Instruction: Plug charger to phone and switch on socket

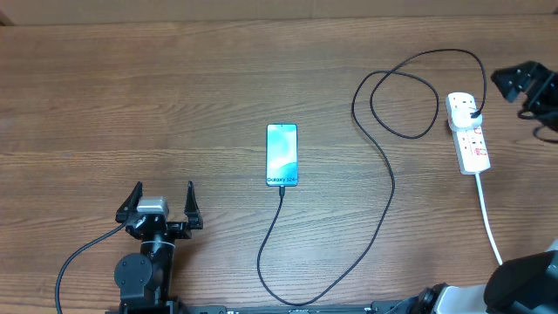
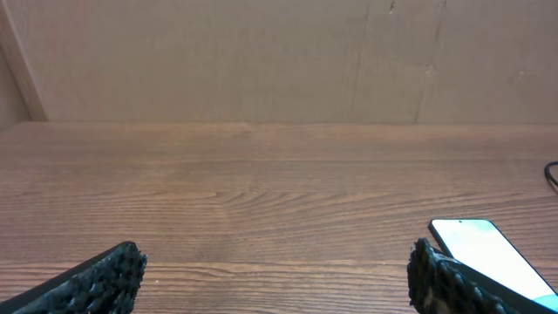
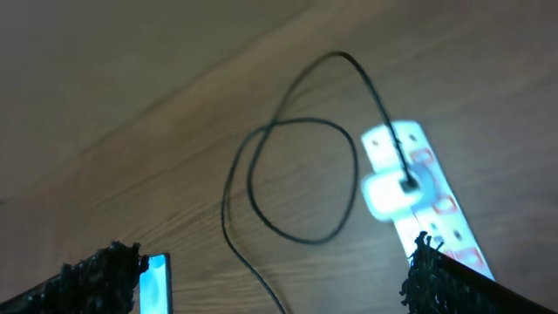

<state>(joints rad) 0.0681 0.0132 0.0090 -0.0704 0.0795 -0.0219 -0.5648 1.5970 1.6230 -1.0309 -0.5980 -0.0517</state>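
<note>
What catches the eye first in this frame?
The bright teal phone stands out mid-scene against the brown wooden table. From its near end a thin black cable swings toward the front edge. It then curls back in a loop to the white power strip at the right.

Brown wood-grain table (image 1: 131, 96), seen from above.
The grain runs side to side across the surface. In the left wrist view, a plain tan panel (image 2: 261, 61) stands upright along the table's far edge, marked by faint vertical seams.
</note>
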